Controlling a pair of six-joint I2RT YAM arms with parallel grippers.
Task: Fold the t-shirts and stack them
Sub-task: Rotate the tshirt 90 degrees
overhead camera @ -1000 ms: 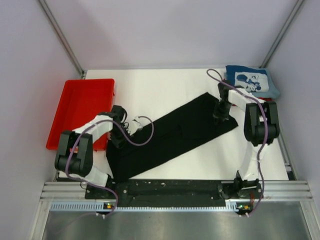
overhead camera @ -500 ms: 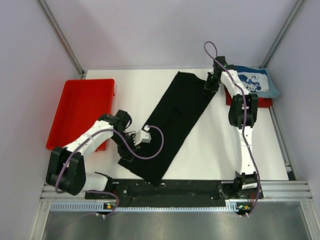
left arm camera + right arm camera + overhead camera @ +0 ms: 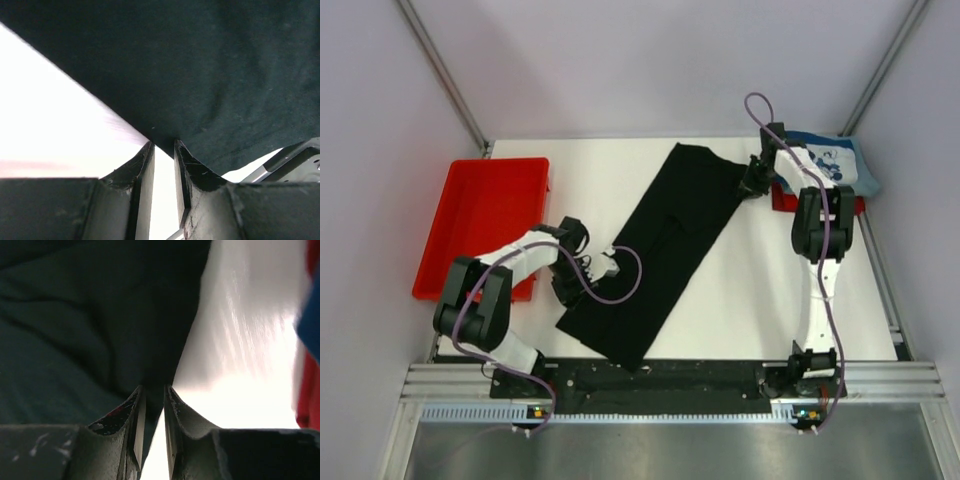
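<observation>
Blue t-shirt (image 3: pixel 830 165) lies folded at 1 o'clock — black t-shirt (image 3: pixel 660 250), a half-folded strip, is unfinished; right hand (image 3: pixel 152 388) slightly spread, left hand (image 3: pixel 164 145) at the hem — grip unclear.

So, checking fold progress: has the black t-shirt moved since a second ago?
Yes: the black t-shirt pivoted, its right end swinging toward the back edge of the table.

Your tray (image 3: pixel 480 215) at the table's (image 3: pixel 750 300) left edge, spread shirt (image 3: pixel 660 250) slanting across the middle; folded shirt (image 3: pixel 825 165) in your far right corner
</observation>
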